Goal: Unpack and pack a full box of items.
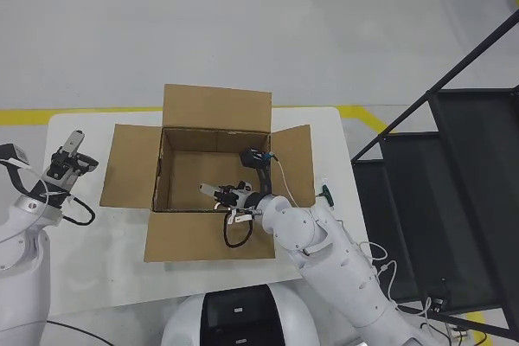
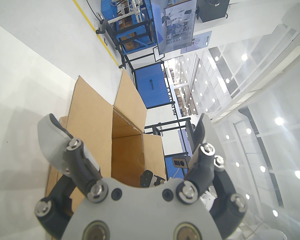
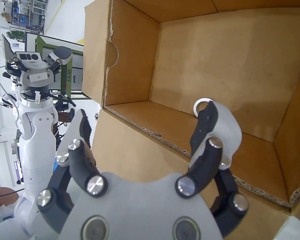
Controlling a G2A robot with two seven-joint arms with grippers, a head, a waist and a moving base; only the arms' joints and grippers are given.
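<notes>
An open cardboard box [image 1: 131, 166] stands mid-table with its four flaps spread out. My right gripper [image 1: 216, 190] is down inside the box near its front wall, open, with nothing between the fingers [image 3: 212, 123]. In the right wrist view the gripper [image 3: 143, 112] hangs over the bare box floor [image 3: 222, 58]. A small white ring [image 3: 199, 103] lies on that floor just behind one fingertip. My left gripper [image 1: 69, 152] is held open and empty over the table's left edge, clear of the box. Its wrist view [image 2: 125, 121] looks at the box's [image 2: 90, 116] outer side.
A small dark green object [image 1: 326, 192] lies on the white table [image 1: 95, 251] just right of the box's right flap. Black metal stairs [image 1: 450, 173] stand off the table's right side. Bare tabletop lies left of and in front of the box.
</notes>
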